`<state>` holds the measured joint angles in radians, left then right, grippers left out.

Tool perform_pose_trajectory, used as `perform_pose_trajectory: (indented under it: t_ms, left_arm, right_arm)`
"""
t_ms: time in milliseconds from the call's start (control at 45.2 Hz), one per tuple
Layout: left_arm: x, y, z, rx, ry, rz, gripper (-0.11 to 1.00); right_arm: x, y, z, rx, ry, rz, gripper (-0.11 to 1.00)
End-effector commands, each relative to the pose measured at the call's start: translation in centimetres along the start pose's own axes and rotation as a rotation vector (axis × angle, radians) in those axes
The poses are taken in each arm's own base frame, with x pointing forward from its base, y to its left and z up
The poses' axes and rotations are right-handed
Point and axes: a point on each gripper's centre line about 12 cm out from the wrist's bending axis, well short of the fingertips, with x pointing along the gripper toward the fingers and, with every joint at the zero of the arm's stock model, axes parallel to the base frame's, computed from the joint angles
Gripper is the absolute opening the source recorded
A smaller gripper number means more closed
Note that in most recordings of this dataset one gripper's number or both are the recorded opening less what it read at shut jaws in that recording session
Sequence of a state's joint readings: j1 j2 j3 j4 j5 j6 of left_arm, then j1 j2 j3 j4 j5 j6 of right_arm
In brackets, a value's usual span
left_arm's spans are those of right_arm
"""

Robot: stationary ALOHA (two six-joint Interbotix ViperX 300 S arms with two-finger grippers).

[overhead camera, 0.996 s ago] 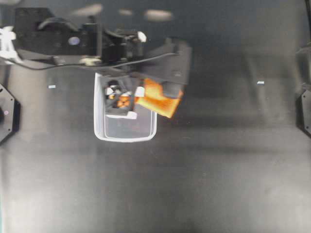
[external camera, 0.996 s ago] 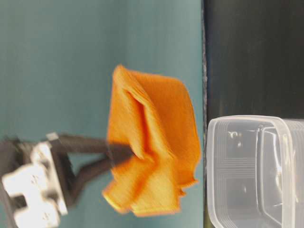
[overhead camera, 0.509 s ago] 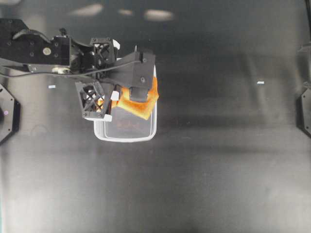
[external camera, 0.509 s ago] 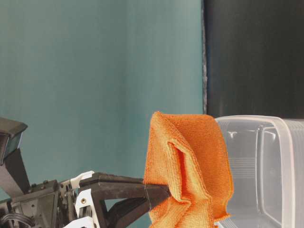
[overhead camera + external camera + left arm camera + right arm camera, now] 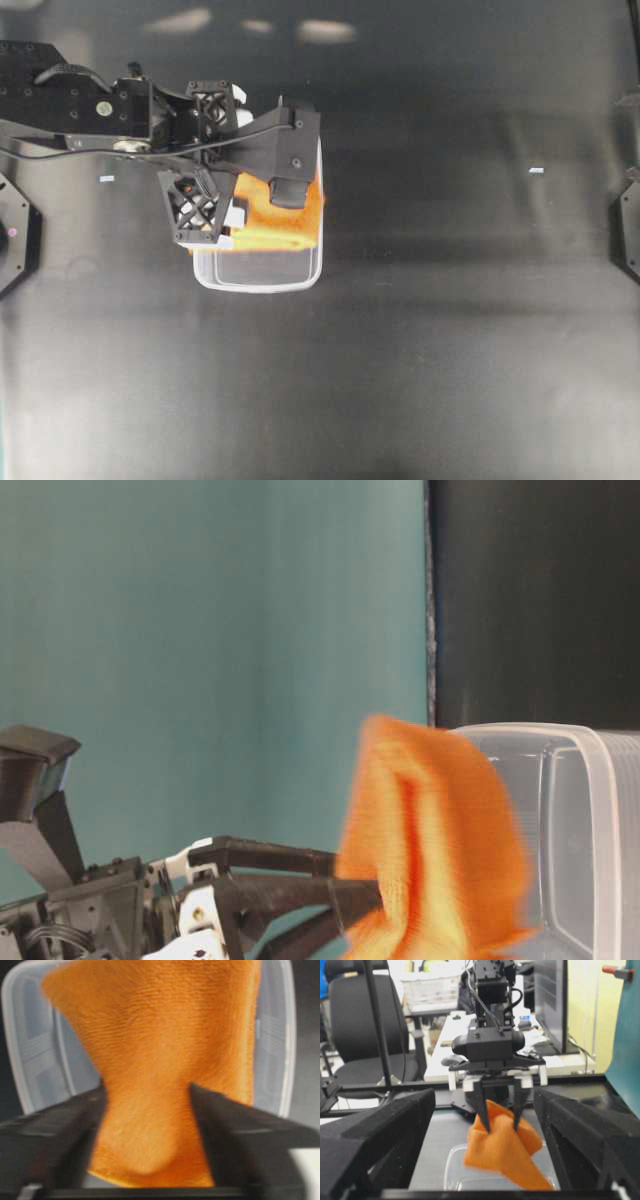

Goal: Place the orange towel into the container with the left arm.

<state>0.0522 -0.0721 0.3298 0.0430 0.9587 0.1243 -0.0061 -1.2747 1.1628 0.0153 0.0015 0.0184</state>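
Orange towel is seen blurred over the clear container on the dark desk, between the spread jaws of the left gripper, apparently at release; a clear withdrawal upward is called for next.

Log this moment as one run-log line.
left gripper: open, above container | orange towel: between its fingers, over container | right gripper: open, idle
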Motion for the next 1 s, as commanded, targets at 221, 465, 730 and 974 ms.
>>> perform_pose_trajectory:
  t_ms: [221,465,730,974]
  left_arm:
    - [-2.9,0.0,1.3,0.000,-0.094,0.013,0.89]
    - [-10.3,0.2,1.9,-0.001,-0.304,0.040,0.89]
    - [-16.5,-0.8,-0.6,-0.004,-0.580,0.054,0.89]
    - [-20.6,-1.3,-4.9,-0.094,-0.940,0.045,0.89]
  right_arm:
    - [0.2,0.0,0.5,0.002,-0.017,0.002,0.77]
    - [0.2,0.0,0.5,0.000,-0.017,0.002,0.77]
    - [0.2,0.0,-0.2,0.002,0.008,0.001,0.77]
    - [0.2,0.0,-0.8,0.002,0.038,0.000,0.77]
